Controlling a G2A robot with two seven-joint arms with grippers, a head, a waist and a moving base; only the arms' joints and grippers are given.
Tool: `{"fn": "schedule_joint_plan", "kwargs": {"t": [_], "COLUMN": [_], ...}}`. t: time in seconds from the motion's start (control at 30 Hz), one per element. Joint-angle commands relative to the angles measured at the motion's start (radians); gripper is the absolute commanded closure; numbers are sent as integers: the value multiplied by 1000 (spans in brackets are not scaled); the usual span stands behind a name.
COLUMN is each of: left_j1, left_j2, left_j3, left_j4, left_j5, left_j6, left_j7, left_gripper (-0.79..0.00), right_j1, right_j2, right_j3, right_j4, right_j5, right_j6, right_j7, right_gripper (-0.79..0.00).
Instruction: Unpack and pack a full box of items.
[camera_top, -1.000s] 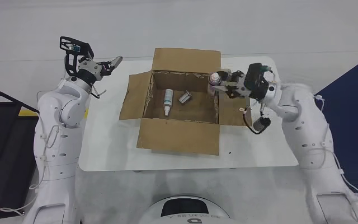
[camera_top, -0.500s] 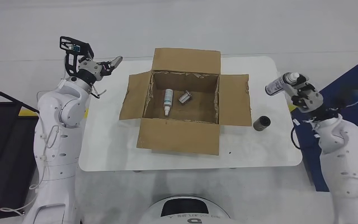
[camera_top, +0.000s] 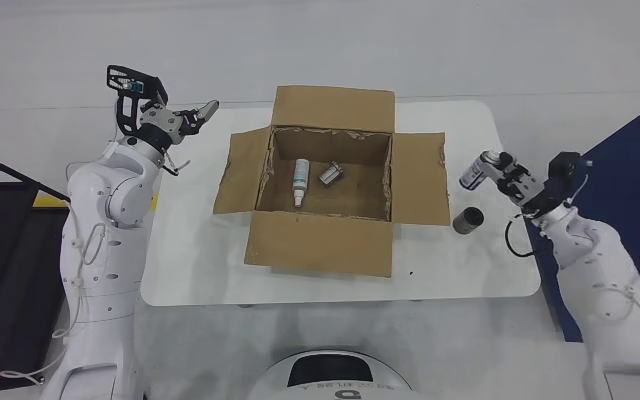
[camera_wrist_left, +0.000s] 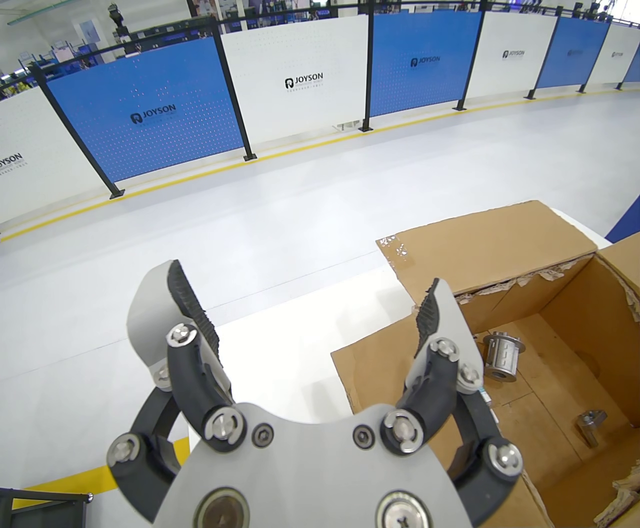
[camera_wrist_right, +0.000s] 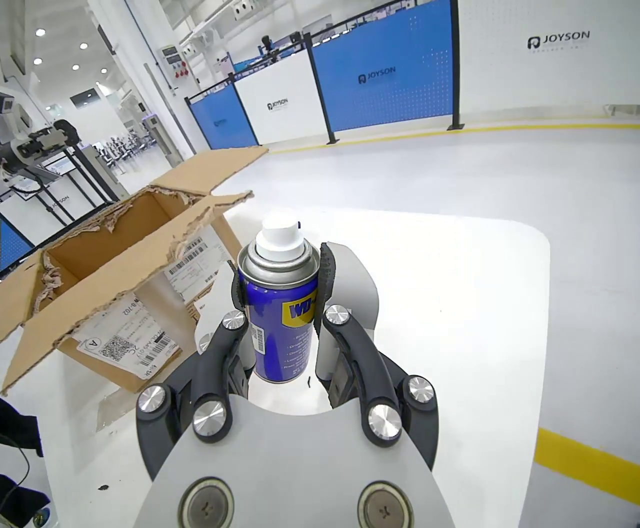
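At ten o'clock, my left gripper (camera_top: 205, 110): spread wide, holding nothing.
Box (camera_top: 318, 245), centre: flaps open; white bottle (camera_top: 299, 182) and metal part (camera_top: 331, 174) lie inside.
Three o'clock, my right gripper (camera_top: 497, 175): clenched round the spray can (camera_top: 476, 170), over the surface (camera_top: 200, 270).
Four o'clock: dark cylinder (camera_top: 467, 219) already out.
Progress: unpacking partway, I judge; packing not yet begun.
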Motion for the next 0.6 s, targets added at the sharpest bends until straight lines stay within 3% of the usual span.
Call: {"fn": "schedule_joint_plan", "kwargs": {"t": [0.0,0.57], "left_j1": [0,0], "left_j2": [0,0], "left_j3": [0,0], "left_j4": [0,0], "left_j5": [0,0], "left_j6": [0,0], "left_j7": [0,0], "left_gripper": [-785,-785], "right_j1": [19,148], "right_j2": [3,32], "right_j3": [-28,-274], "right_j4": [39,220], "right_j5": [-21,-100], "right_j6": [0,0], "right_j7": [-18,-110], "right_gripper": [0,0]}}
